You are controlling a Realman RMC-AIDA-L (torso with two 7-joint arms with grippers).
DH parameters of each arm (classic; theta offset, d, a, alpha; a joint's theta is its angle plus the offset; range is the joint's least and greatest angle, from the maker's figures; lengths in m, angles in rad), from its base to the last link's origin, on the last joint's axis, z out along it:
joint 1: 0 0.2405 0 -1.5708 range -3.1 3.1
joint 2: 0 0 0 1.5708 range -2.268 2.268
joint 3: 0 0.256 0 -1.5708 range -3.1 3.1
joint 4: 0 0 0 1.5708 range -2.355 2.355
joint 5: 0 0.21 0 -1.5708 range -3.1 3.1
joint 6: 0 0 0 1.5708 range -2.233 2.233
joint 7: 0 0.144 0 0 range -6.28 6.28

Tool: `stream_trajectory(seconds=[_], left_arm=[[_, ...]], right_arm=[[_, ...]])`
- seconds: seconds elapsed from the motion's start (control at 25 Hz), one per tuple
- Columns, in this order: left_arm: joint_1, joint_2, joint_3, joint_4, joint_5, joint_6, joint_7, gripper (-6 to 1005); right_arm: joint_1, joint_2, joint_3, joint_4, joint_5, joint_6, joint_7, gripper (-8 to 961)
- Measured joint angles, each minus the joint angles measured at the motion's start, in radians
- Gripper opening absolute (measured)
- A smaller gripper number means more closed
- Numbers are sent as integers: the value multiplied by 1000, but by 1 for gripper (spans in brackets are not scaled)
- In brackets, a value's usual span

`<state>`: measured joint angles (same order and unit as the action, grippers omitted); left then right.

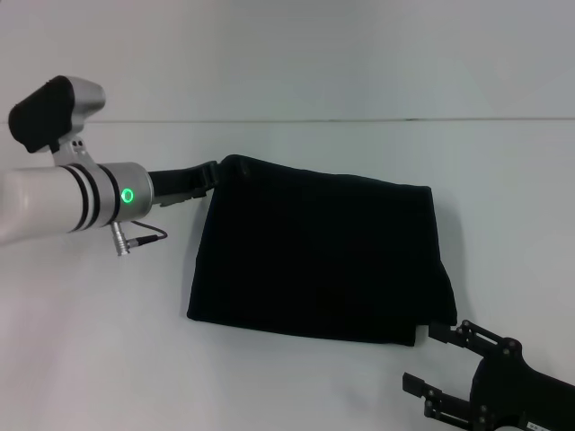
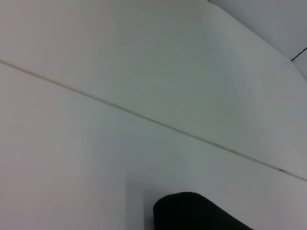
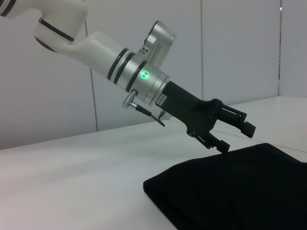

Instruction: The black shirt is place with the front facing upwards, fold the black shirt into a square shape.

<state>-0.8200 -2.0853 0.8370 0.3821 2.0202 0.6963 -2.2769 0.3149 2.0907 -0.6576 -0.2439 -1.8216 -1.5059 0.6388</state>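
Head view: left gripper [image 1: 218, 173] (jaws apart) above black shirt [image 1: 323, 260].

The folded black shirt [image 1: 314, 256] hides its own front, the left wrist view catches only a dark rounded corner of it at the picture's edge, and the right gripper [image 1: 429, 359] is partly cut off by the head view's bottom edge.

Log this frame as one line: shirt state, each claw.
large black cloth shirt: folded, flat on white table | left claw: open, above shirt's far-left corner | right claw: open, off near-right corner
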Motion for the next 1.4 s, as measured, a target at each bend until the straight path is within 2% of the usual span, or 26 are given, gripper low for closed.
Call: stream_trajectory(seconds=[0.6, 0.84, 1.24, 1.4], left_arm=[[-11, -30, 57, -13, -6, -38, 6, 940], [-11, -33, 58, -10, -11, -43, 10, 775], [-13, -33, 41, -9, -11, -55, 3, 296], [-13, -34, 18, -13, -22, -55, 3, 163]], right_arm=[[0, 0, -1, 0, -1, -10, 5, 802], [1, 0, 1, 0, -1, -13, 6, 801], [8, 0, -1, 1, -1, -15, 7, 802], [9, 0, 0, 2, -1, -17, 8, 802]])
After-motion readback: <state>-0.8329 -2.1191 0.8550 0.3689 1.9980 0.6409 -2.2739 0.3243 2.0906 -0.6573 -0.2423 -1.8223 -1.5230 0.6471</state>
